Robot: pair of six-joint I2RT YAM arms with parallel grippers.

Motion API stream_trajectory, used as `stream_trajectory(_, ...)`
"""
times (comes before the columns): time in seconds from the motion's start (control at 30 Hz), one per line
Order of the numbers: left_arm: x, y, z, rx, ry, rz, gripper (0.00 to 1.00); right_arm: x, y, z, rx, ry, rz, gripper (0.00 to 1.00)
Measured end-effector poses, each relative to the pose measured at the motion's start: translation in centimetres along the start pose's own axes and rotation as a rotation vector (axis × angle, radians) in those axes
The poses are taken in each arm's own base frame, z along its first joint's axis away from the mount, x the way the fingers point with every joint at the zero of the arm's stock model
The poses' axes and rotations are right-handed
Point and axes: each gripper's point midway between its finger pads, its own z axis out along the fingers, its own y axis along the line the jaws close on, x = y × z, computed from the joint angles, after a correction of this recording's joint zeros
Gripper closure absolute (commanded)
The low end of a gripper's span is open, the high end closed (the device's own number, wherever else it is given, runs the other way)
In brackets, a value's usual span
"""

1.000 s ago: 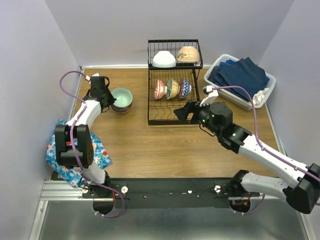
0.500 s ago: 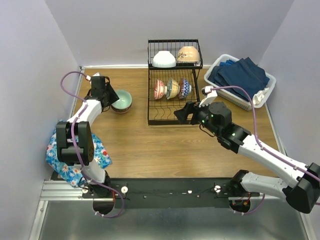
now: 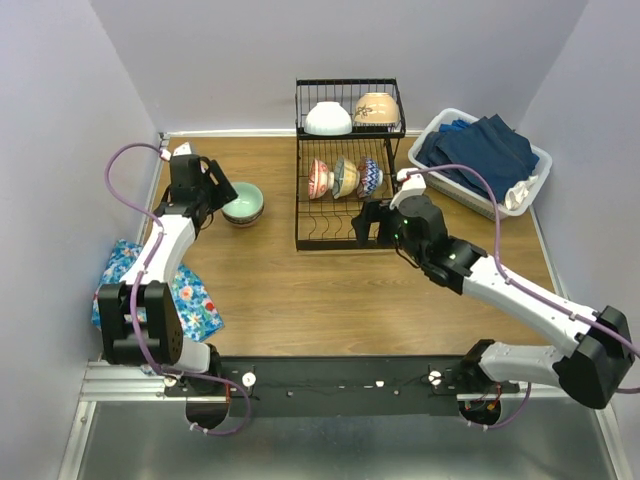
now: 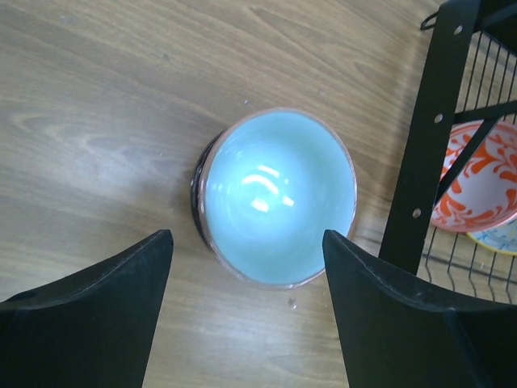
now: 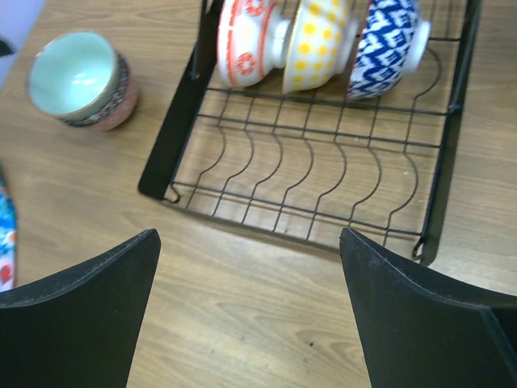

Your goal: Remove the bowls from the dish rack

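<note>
A mint-green bowl (image 3: 243, 203) (image 4: 279, 198) sits upright on a stack of bowls on the table, left of the dish rack (image 3: 345, 215) (image 5: 315, 186). My left gripper (image 3: 215, 192) (image 4: 246, 236) hovers open just above and beside it, holding nothing. On the rack's lower tray stand three bowls on edge: red-patterned (image 3: 320, 178) (image 5: 246, 36), yellow-dotted (image 3: 345, 177) (image 5: 319, 40) and blue-zigzag (image 3: 369, 176) (image 5: 384, 40). A white bowl (image 3: 328, 119) and a beige bowl (image 3: 376, 108) lie upturned on the upper shelf. My right gripper (image 3: 368, 222) (image 5: 249, 234) is open at the rack's front edge, empty.
A white plastic basket (image 3: 527, 190) of blue cloths stands right of the rack. A floral cloth (image 3: 195, 300) lies at the table's near left edge. Walls close in the table on the left, back and right.
My left gripper lowered the tilted mint-green bowl onto the stack, opened and drew back from it. My right gripper moved left, closer to the rack's front.
</note>
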Motion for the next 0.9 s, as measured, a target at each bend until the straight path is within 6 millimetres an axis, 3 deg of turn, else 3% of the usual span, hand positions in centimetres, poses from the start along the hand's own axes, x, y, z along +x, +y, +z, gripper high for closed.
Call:
stream_trajectory(0.17, 1.5, 0.7, -1.9, 0.003, 0.003, 0.026, 0.05, -0.4, -1.3, 1.6, 0.063, 0.001, -0.001, 0.00)
stream_trajectory(0.43, 5.7, 0.4, -5.7, 0.055, 0.028, 0.111, 0.01, -1.1, -7.9, 5.7, 0.194, -0.019, 0.069, 0.00)
stream_trajectory(0.57, 7.6, 0.6, -7.4, 0.091, 0.034, 0.137, 0.01, -1.4, -10.3, 7.7, 0.212, -0.042, 0.097, 0.00)
stream_trajectory(0.77, 10.3, 1.2, -9.1, 0.129, 0.051, 0.162, 0.01, -1.3, -12.3, 11.1, 0.189, -0.060, 0.119, 0.00)
stream_trajectory(0.9, 11.6, 1.5, -9.3, 0.143, 0.070, 0.176, 0.01, -1.3, -12.4, 13.4, 0.145, -0.071, 0.123, 0.00)
